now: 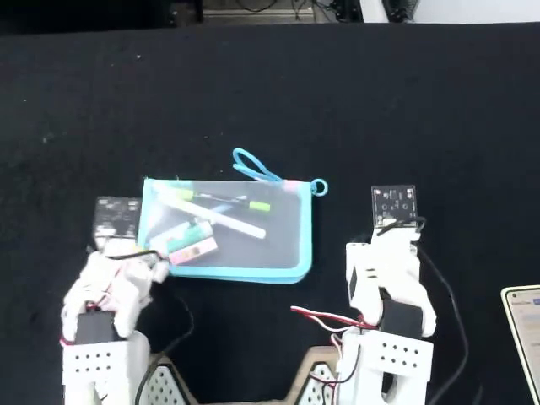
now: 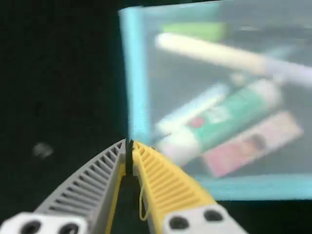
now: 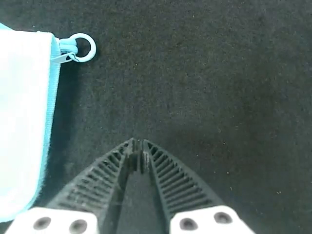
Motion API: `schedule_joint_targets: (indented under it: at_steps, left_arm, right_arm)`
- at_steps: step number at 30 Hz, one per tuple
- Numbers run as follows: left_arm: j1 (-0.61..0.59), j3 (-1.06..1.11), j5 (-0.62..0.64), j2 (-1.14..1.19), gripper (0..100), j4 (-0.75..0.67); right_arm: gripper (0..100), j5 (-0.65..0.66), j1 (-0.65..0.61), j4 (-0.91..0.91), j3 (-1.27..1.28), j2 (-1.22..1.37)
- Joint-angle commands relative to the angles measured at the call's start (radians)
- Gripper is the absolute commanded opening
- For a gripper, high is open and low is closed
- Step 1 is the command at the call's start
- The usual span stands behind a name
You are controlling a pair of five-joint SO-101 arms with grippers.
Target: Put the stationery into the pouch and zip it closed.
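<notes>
A translucent pouch (image 1: pixel 226 229) with a light-blue border lies flat on the black table, with pens, a glue stick and an eraser showing through it. Its ring zip pull (image 1: pixel 319 187) sits at the far right corner, beside a blue loop strap (image 1: pixel 253 166). My left gripper (image 2: pixel 128 144) is shut, its tips at the pouch's near left edge (image 2: pixel 135 97). In the high view that arm (image 1: pixel 114 278) stands at the pouch's left side. My right gripper (image 3: pixel 138 145) is shut over bare cloth, right of the pouch edge (image 3: pixel 48 122) and short of the ring pull (image 3: pixel 80 47).
The table is covered in black cloth (image 1: pixel 405 110). A white device (image 1: pixel 525 325) lies at the table's right edge. Both arm bases stand at the front edge, with loose wires (image 1: pixel 321 319) between them.
</notes>
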Motion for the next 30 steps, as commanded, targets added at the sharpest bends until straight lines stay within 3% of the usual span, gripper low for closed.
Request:
schedule_joint_targets:
  at_steps: [1, 6, 10, 14, 19, 26, 30]
  left_arm:
    - [-0.077, -0.03, 0.002, -0.003, 3, 0.012]
    - [-0.076, 0.038, -0.149, -0.003, 3, 0.017]
    - [-0.022, 0.038, -0.153, -0.002, 3, 0.021]
    - [0.087, 0.001, -0.152, -0.003, 3, 0.115]
    - [0.15, -0.024, -0.08, 0.003, 3, 0.146]
    - [0.334, -0.03, -0.017, -0.003, 3, 0.141]
    - [0.423, -0.016, 0.049, -0.003, 3, 0.035]
  right_arm:
    - [1.1, -0.009, 0.008, 0.009, -0.047, -0.019]
    - [1.1, -0.009, 0.008, 0.009, -0.036, -0.019]
    - [1.1, -0.009, 0.008, 0.003, -0.007, -0.019]
    - [1.1, -0.009, 0.011, 0.003, -0.005, -0.019]
    - [1.1, -0.009, 0.015, 0.005, -0.005, -0.019]
    - [1.1, -0.009, 0.008, 0.005, -0.005, -0.019]
    - [1.1, -0.009, 0.008, 0.003, -0.005, -0.019]
